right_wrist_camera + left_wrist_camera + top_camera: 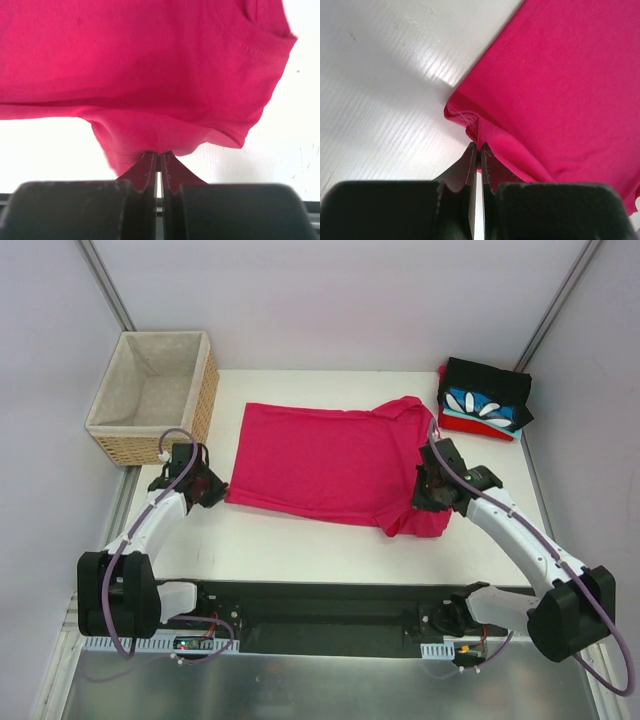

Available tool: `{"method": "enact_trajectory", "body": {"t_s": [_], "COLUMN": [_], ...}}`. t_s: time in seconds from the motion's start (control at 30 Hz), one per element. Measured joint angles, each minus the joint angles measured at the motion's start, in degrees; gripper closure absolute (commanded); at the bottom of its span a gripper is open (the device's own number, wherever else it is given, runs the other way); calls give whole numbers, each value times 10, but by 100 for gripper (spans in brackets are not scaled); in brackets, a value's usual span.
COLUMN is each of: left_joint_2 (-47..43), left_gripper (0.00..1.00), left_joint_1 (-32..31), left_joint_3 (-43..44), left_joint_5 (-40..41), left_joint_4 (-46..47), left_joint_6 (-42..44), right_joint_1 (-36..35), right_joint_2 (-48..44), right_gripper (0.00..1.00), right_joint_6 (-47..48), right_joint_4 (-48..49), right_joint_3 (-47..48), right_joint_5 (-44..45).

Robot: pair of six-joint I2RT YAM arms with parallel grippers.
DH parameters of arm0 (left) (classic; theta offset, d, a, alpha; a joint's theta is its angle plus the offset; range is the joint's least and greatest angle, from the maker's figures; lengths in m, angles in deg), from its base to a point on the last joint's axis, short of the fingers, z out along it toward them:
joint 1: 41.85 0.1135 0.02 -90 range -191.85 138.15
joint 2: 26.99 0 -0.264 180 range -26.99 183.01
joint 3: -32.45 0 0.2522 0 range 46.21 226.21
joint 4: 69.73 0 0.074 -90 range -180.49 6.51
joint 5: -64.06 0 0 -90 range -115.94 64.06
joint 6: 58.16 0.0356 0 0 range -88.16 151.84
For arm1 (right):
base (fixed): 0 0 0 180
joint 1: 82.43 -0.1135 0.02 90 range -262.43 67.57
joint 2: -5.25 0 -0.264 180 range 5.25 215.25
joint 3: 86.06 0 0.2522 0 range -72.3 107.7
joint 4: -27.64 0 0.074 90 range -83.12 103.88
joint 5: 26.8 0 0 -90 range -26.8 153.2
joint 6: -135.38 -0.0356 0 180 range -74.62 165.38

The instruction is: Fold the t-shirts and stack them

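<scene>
Top external view: the left claw (479, 150) pinches the near hem corner of the pink t-shirt (560, 90); the right claw (159, 156) pinches its near sleeve. The shirt lies spread mid-surface (300, 540). It looks soft, light and limp, so corners seem the best holds. Folded t-shirts (485, 400) are stacked far right.
</scene>
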Motion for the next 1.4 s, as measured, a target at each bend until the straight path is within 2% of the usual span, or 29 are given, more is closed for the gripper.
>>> {"method": "enact_trajectory", "body": {"t_s": [0.33,0.7,1.1,1.4], "left_joint_2": [85,176,191,181], "left_gripper": [100,100,100,100], "left_joint_1": [0,0,-2,0], "left_joint_3": [69,149,180,180], "left_joint_5": [11,12,4,5], "left_joint_4": [11,12,-5,1], "left_joint_6": [-2,-2,-2,-1], "right_joint_1": [48,70,105,134], "right_joint_2": [95,197,203,203], "right_gripper": [99,99,100,99], "right_joint_6": [26,31,40,47], "right_joint_4": [23,43,38,30], "right_joint_3": [93,156,227,230], "right_joint_5": [-27,-50,-47,-47]}}
